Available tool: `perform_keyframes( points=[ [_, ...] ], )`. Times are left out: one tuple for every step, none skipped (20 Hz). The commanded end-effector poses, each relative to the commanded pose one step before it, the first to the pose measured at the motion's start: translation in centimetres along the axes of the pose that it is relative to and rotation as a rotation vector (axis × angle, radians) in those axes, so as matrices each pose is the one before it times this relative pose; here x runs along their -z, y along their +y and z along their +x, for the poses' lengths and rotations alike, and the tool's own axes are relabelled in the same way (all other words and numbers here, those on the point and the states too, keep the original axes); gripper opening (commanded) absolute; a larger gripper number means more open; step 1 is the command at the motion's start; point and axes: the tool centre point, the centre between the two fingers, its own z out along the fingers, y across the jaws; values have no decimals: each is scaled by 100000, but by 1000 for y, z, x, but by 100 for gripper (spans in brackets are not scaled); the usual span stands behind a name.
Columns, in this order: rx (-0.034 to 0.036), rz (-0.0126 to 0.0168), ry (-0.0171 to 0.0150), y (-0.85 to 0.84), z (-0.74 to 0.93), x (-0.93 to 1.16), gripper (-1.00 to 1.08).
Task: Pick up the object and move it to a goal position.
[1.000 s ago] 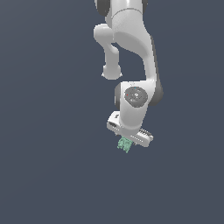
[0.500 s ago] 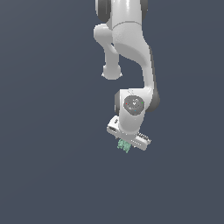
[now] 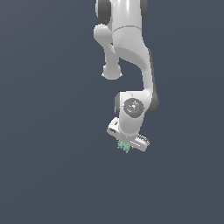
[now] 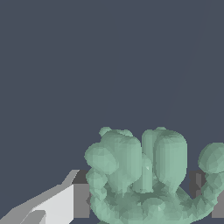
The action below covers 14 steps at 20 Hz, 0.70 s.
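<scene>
While white gripper (image 3: 126,144) hangs over plain grey ground, jaws pinch mint-green object (image 3: 124,146) (image 4: 144,179) — lump sits between fingers (image 4: 52,205). Risk: bumpy shape, little contact — jolt may let it slip.

Arm (image 3: 131,52) drifts toward 6 o'clock in exterior view; wrist tilts further; pincer (image 3: 126,143) and clamped object (image 3: 124,146) shift toward 3 o'clock.
</scene>
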Motion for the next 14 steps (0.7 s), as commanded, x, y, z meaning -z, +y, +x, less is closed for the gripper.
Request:
perform_keyframes(
  points=[
    [-19,-3,14,9,19,-16,-100],
    [0,0,0,0,0,0,-100],
    [0,0,0,0,0,0,-100],
    [0,0,0,0,0,0,-100],
    [0,0,0,0,0,0,-100],
    [0,0,0,0,0,0,-100],
    [0,0,0,1,1,3,-100],
    [0,0,0,-2,-13,20,-100],
    [0,0,0,-6,-38,61,-100],
    [0,0,0,-9,-63,102,-100],
    [0,0,0,-13,-88,144,-100],
    [0,0,0,-17,-114,185,-100],
    [0,0,0,-21,-140,227,-100],
    [0,0,0,-25,-166,270,-100]
  ],
)
